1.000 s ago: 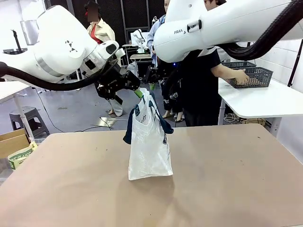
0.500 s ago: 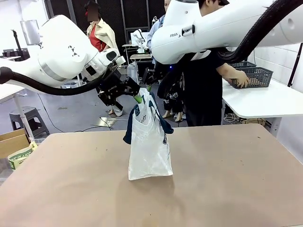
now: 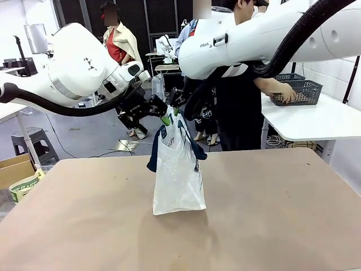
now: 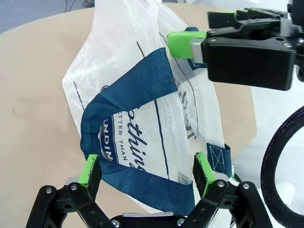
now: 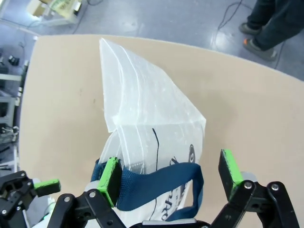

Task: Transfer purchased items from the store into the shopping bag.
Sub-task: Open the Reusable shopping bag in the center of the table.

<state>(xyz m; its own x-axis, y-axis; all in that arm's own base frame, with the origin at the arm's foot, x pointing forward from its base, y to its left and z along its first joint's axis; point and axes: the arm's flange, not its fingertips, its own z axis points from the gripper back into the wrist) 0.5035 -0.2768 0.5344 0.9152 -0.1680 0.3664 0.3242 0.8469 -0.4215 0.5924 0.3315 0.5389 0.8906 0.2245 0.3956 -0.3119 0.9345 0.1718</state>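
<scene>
The left hand [image 4: 146, 168] is spread wide; a navy strap [image 4: 128, 95] of the shopping bag [image 3: 177, 180] lies loose between its fingers, unpinched. The right hand [image 5: 171, 175] is equally wide, with the second strap [image 5: 156, 183] crossing its gap. The bag stands upright on the tabletop [image 3: 271, 214], just below both hands.

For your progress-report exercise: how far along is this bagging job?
Done: the shopping bag stands upright on the table. In hand: left gripper and right gripper, both open, straddle its navy handles. Left: no item seen bagged; the person's hand is at the basket.
</scene>
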